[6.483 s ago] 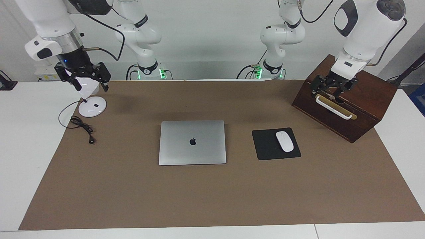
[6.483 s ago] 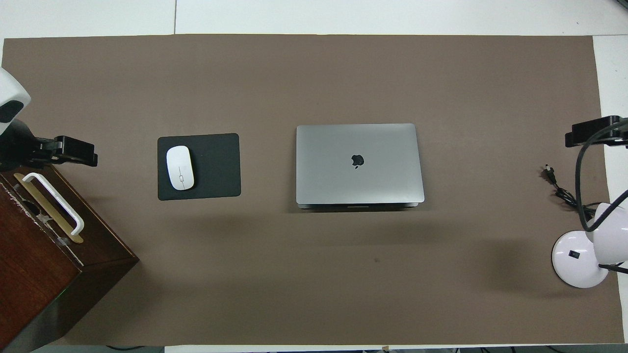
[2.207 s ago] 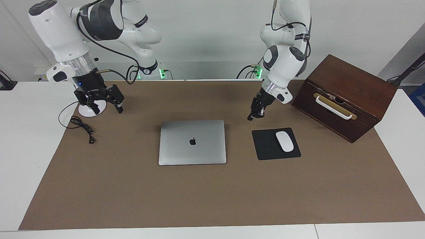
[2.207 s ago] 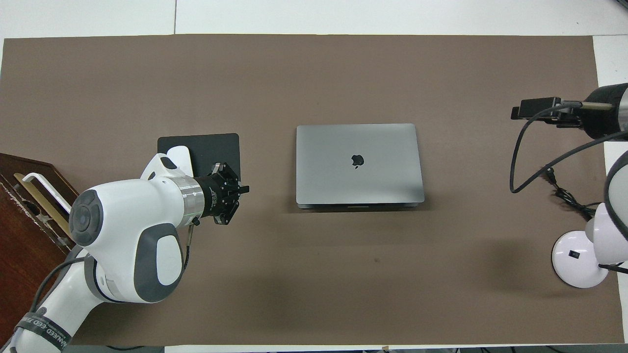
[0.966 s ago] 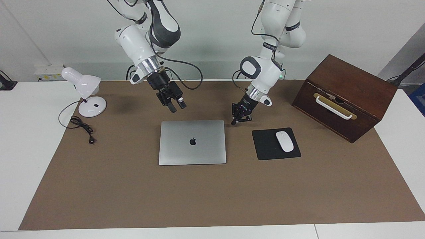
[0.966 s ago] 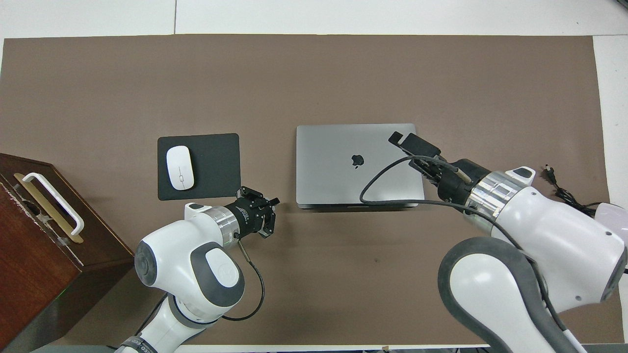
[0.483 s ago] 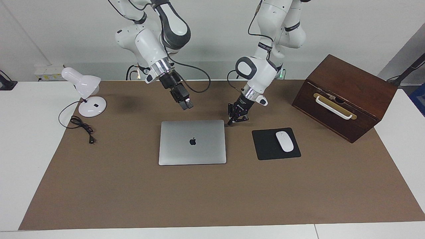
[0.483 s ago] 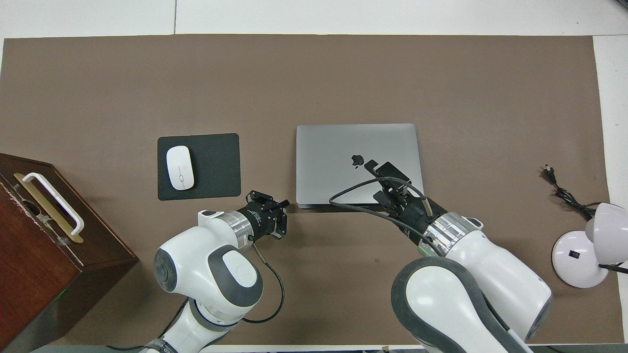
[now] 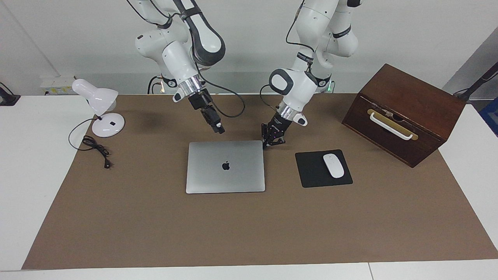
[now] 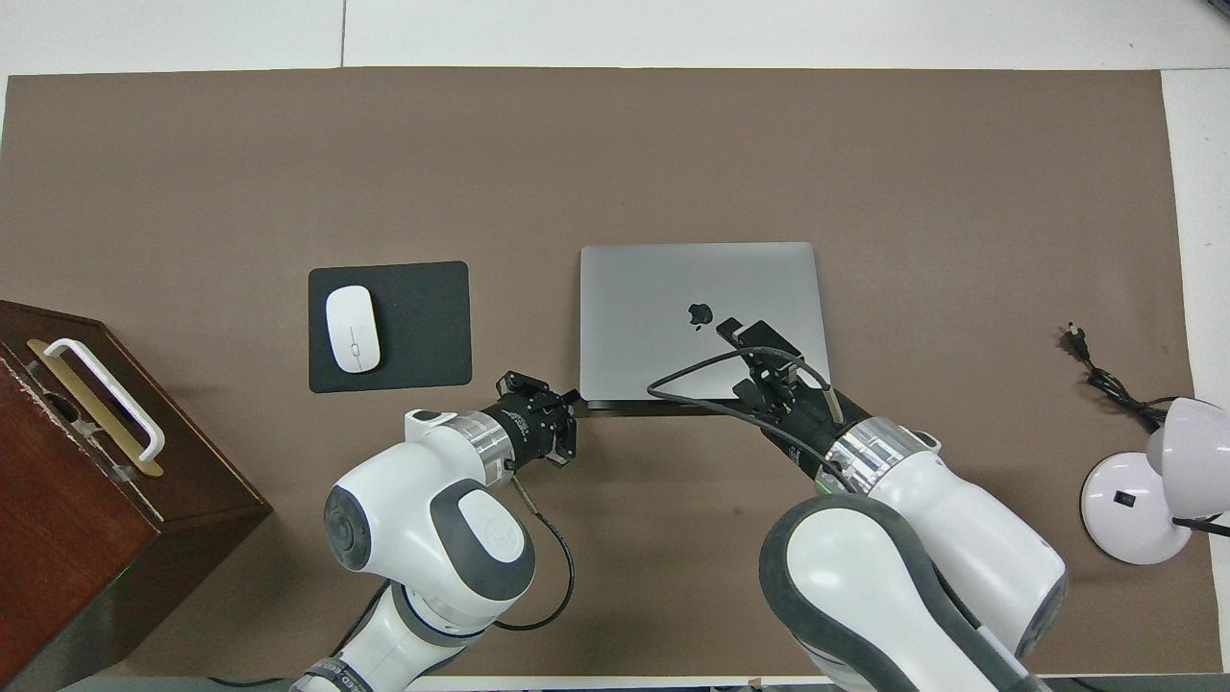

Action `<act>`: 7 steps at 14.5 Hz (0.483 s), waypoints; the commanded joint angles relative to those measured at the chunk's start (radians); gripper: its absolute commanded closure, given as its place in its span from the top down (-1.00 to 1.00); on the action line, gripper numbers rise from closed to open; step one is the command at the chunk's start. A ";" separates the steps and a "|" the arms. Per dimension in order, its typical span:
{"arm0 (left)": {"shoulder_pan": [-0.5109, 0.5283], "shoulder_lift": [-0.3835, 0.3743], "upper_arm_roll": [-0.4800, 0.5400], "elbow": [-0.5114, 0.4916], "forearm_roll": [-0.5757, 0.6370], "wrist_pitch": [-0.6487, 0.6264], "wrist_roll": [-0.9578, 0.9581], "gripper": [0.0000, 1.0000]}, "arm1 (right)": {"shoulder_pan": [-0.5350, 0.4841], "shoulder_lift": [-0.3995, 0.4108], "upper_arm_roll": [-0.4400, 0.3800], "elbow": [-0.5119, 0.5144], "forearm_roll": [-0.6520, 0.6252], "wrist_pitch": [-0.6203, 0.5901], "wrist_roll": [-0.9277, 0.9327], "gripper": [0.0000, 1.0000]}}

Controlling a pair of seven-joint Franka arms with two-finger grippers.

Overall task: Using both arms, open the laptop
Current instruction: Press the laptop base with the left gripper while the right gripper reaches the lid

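The slim silver-grey laptop [image 9: 225,166] lies closed on the brown mat, Apple logo up, at the middle of the table [image 10: 673,284]. My left gripper [image 9: 266,144] is shut and low, its tips at the laptop's robot-side corner toward the left arm's end [image 10: 573,396]. I cannot tell whether it touches that corner. My right gripper [image 9: 220,130] hangs tilted in the air over the laptop's robot-side edge, clear of the lid. From above, the right gripper [image 10: 732,327] covers part of the lid beside the logo.
A black mouse pad [image 9: 311,171] with a white mouse [image 9: 333,165] lies beside the laptop toward the left arm's end. A dark wooden box [image 9: 408,116] with a white handle stands past the pad. A white desk lamp [image 9: 103,112] and its cable [image 9: 95,147] sit at the right arm's end.
Both arms came in from the table's ends to the laptop. In the last half second the left gripper closed in on the laptop's corner and the right gripper shifted slightly over the robot-side edge.
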 commanded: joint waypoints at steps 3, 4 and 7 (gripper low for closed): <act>-0.018 0.027 0.010 0.037 -0.037 0.025 -0.003 -1.00 | -0.007 0.051 0.001 0.012 0.024 0.014 -0.040 1.00; -0.023 0.029 0.010 0.043 -0.048 0.025 -0.003 -1.00 | -0.009 0.062 0.001 0.012 0.026 0.014 -0.058 1.00; -0.027 0.034 0.010 0.048 -0.052 0.026 -0.003 -1.00 | -0.023 0.050 0.001 0.010 0.108 0.014 -0.147 1.00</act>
